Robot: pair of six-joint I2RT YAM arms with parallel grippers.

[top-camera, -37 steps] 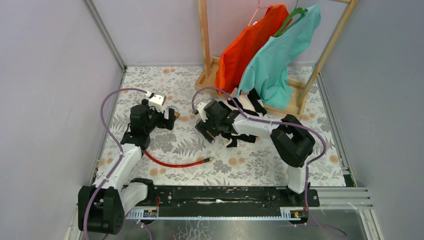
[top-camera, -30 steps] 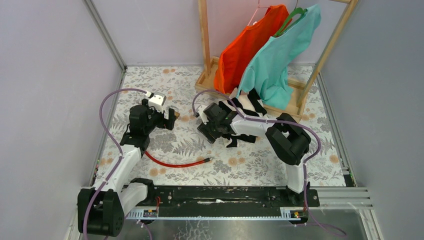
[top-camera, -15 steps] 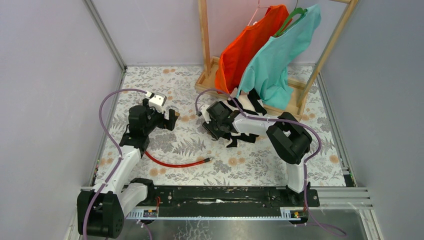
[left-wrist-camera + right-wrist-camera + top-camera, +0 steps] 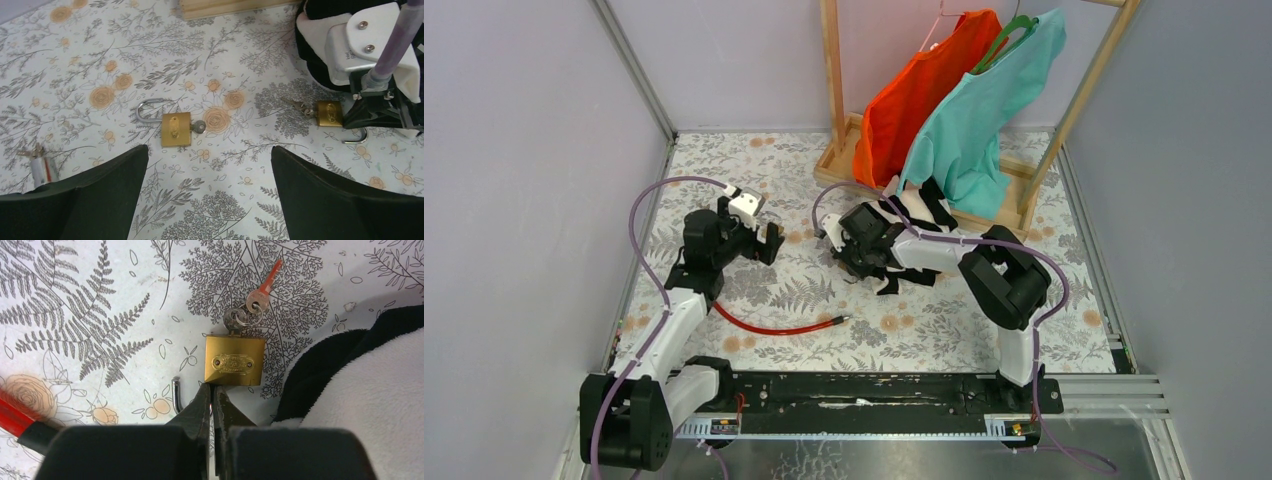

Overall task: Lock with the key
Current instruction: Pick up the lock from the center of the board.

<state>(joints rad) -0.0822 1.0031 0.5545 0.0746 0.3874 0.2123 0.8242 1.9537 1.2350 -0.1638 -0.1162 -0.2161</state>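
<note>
Tiny dark silvery-grey metal key (image 4: 199,127) lying flat on the floral table (image 4: 75,60), seated in the square brass padlock (image 4: 175,129) just ahead of the wide-apart left gripper (image 4: 208,150); likely light, stiff, slick, so pinch across the protruding head; right gripper (image 4: 212,392) fingers together beside a second brass padlock (image 4: 235,361).

Grey walls (image 4: 524,150) enclose a floral tabletop (image 4: 924,320) — wooden rack (image 4: 832,80) behind.

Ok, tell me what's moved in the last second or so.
The right gripper lowered toward the table, its jaws together at the brass padlock. The left gripper edged slightly right, open. The red cable and wooden rack stayed put.
</note>
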